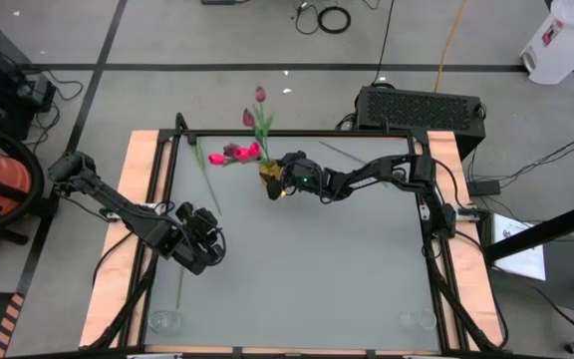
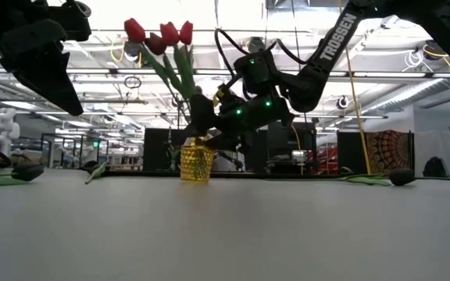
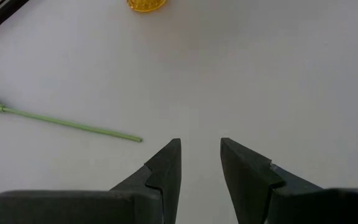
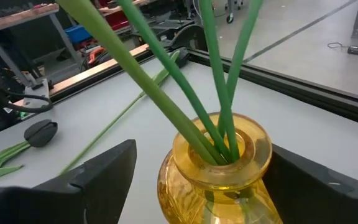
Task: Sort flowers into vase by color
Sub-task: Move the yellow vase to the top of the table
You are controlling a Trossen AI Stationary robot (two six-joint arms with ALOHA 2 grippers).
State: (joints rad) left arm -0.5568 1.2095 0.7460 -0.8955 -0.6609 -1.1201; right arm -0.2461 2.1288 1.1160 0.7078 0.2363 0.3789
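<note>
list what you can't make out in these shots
- Flower heads: in the right wrist view the top edge cuts off the stems rising from the vase.
- Vase in the high view: the right gripper covers most of it.
- Loose flower: the left wrist view's edge crops its head.
- Left gripper: open, empty.

Left gripper (image 3: 200, 163) parted; right gripper (image 4: 191, 180) wide apart.

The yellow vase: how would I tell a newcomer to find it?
Start at the table's far edge; the right claw sits there, open around the yellow vase. It is a small amber glass vase holding the upright tulips, unlike the loose stem lying flat.
</note>
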